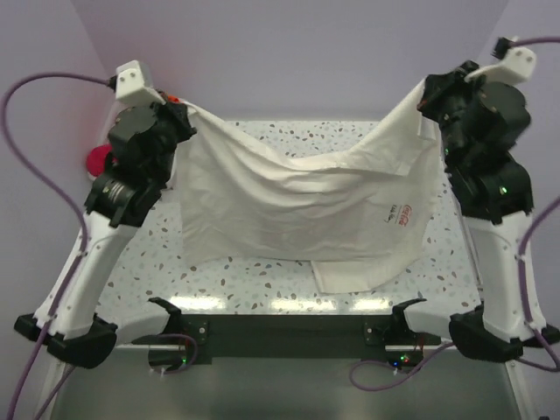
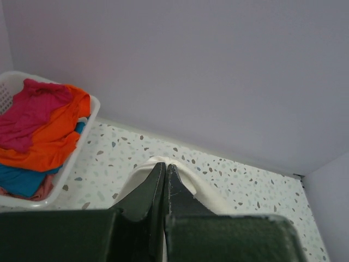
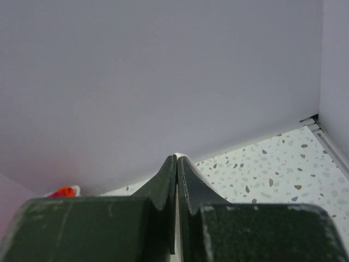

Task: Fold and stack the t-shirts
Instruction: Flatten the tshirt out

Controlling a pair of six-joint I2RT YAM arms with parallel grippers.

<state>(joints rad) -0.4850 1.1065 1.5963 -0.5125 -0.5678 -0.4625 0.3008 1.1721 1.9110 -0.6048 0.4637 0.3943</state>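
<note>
Over on your left, the left gripper (image 1: 182, 114) is pinched tight on one corner of the cream-white t-shirt (image 1: 297, 206). The left wrist view shows its fingers (image 2: 158, 183) closed with white cloth bulging out past the tips. The shirt hangs lifted between both arms and sags in the middle, and its lower edge trails down onto the table (image 1: 149, 262) near the front. The red logo (image 1: 404, 217) sits low on the right side. On your right, the right gripper (image 1: 427, 94) is clamped on the other corner, jaws together with only a sliver of white cloth showing at the tips.

My read is that you're in the spread-out step, with the shirt held up so it can be laid flat before the first fold. The next move calls for both arms to come down together with the cloth kept taut between them, so it lands smooth rather than bunched. The flap doubled under at the lower right could crease if it isn't drawn out.

Now the surroundings. Far left at the back stands the white basket (image 2: 82, 147), holding the magenta-pink t-shirt (image 2: 32, 112), the orange t-shirt (image 2: 54, 139) and the blue t-shirt (image 2: 22, 177). It sits near your left arm, so mind that elbow. The walls are close on both sides.
</note>
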